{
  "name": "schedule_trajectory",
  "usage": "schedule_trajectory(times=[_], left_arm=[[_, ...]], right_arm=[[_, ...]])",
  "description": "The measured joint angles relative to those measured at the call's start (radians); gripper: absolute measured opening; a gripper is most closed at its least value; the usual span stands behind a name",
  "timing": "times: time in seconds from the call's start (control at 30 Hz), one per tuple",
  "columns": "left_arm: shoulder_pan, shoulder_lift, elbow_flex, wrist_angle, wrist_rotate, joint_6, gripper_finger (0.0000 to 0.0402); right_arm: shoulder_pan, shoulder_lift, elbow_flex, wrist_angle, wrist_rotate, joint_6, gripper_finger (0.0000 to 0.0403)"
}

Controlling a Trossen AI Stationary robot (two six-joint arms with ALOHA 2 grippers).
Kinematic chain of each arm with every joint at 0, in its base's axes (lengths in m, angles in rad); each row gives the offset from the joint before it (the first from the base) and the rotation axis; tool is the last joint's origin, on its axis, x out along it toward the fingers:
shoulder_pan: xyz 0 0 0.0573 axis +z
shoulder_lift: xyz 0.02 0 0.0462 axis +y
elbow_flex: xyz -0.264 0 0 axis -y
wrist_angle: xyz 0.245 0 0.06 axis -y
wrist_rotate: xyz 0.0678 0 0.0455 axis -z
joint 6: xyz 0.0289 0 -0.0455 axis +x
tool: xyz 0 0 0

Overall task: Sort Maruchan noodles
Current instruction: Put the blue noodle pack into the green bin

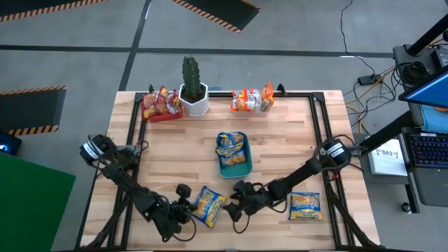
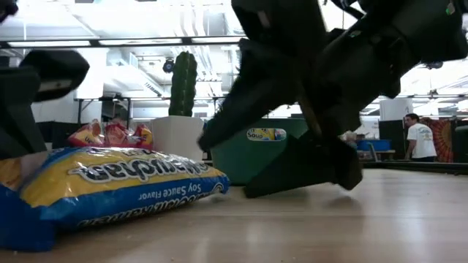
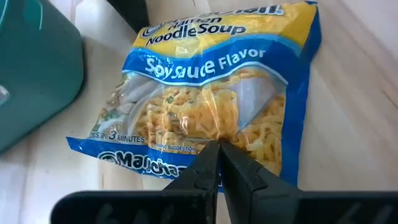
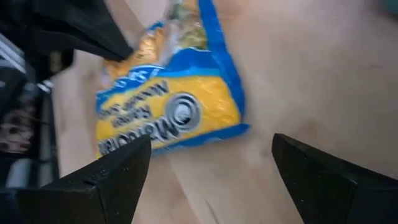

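The yellow-blue soy sauce noodle packet (image 1: 209,206) lies flat on the table (image 1: 280,140) near the front edge, a little left of its middle. The left claw (image 1: 183,210) has its fingers pinched together and its tips sit at the packet's left edge; whether it has caught a fold of wrapper I cannot tell. The right claw (image 1: 238,207) stands spread wide and empty just beside the packet's right edge, low over the wood.

To do this step well, the right claw should probably come down straddling the packet's edge, tips almost scraping the table, and close on the wrapper seam rather than the brittle noodle block, while the left claw pins the packet so it does not slide.

Behind it, a green tray (image 1: 233,162) holds a matching packet, the likely destination. A second yellow-blue packet (image 1: 305,206) lies near the front right.
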Motion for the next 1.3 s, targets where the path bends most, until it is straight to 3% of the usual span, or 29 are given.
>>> schedule_trajectory(times=[0.7,1.03,1.3], left_arm=[[0.012,0.0,-0.135,0.307,0.001,-0.006,0.0],[0.034,0.0,-0.136,0.343,0.002,0.032,0.0],[0.034,0.0,-0.136,0.344,0.001,0.032,0.0]], right_arm=[[-0.019,0.085,0.015,0.22,0.029,-0.039,0.0325],[-0.036,0.146,0.143,0.186,-0.063,-0.15,0.0323],[-0.065,0.164,0.188,0.179,-0.086,-0.232,0.0258]])
